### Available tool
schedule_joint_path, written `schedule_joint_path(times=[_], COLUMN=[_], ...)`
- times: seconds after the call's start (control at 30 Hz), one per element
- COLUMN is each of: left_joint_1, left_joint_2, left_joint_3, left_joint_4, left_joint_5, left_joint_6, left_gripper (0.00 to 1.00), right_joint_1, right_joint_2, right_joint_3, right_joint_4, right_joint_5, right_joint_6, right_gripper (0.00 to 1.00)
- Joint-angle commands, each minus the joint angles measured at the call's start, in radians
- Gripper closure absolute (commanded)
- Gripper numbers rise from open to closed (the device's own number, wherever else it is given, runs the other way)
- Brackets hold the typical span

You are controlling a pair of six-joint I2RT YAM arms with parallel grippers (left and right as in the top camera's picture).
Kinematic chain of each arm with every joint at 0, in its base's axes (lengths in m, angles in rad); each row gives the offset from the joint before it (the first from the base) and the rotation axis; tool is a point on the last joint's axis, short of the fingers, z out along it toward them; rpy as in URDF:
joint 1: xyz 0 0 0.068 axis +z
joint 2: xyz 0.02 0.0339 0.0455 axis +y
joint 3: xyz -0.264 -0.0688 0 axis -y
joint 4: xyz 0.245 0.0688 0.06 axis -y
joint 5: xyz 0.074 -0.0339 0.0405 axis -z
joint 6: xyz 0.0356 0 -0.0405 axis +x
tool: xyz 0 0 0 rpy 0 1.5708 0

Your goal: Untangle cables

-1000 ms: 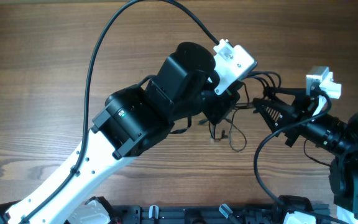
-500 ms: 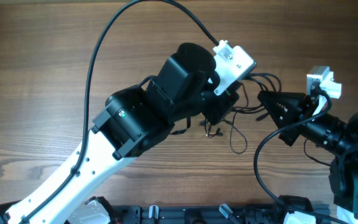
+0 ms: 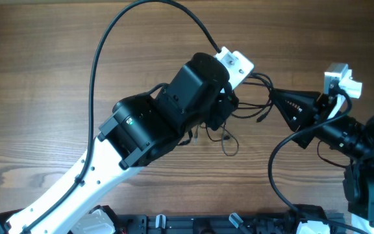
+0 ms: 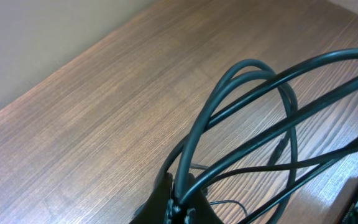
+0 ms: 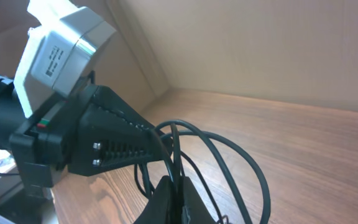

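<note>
The left arm reaches in from the near left corner across the wooden counter (image 3: 44, 65); its left gripper (image 4: 178, 202) is clamped tight on the cables (image 4: 248, 64), several black strands meeting in one pinch at its tips; this looks like an anchoring hold, keeping the bundle fixed so the other arm has something to pull against. The bundle sits right of centre, lifted between the two arms; in the overhead view a slack loop and a small plug end hang down from it towards the counter, though I cannot tell if they touch it; loops fan out and cross one another in the left wrist view, so the knot is not yet undone. Further right, the right gripper (image 5: 174, 183) is also closed, nipping a strand or two where the loops converge; it faces the left gripper closely. With both ends held near each other, the likely purpose is to draw the strands apart sideways; too brisk a pull could tighten the crossings instead.
</note>
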Motion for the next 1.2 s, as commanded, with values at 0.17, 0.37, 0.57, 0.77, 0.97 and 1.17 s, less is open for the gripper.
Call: schedule_joint_path(times=[0.17,0.37,0.57,0.77,0.97,1.17], left_joint_1=[0.016,0.016,0.016,0.016,0.016,0.016], left_joint_2=[-0.012,-0.012,-0.012,-0.012,-0.012,-0.012], left_joint_3=[0.008,0.008,0.008,0.008,0.008,0.008], left_joint_4=[-0.022,-0.011,0.006,0.043,0.056,0.089], left_joint_5=[-0.086,-0.053,-0.052,-0.022,-0.008,0.023], left_joint_6=[-0.01,-0.01,-0.01,-0.01,-0.01,-0.01], left_gripper=[0.96,0.96,0.96,0.96,0.96,0.96], right_joint_1=[-0.006,-0.006,-0.006,-0.006,-0.006,-0.006], right_joint_2=[-0.007,-0.006,-0.005,0.003,0.038,0.09], right_joint_3=[0.024,0.024,0.023,0.023,0.022,0.022], right_joint_4=[0.058,0.058,0.056,0.05,0.001,-0.056], right_joint_5=[0.006,0.01,0.009,0.009,0.009,0.005], right_joint_6=[0.051,0.048,0.048,0.047,-0.002,-0.017], right_gripper=[0.96,0.95,0.68,0.51,0.51,0.63])
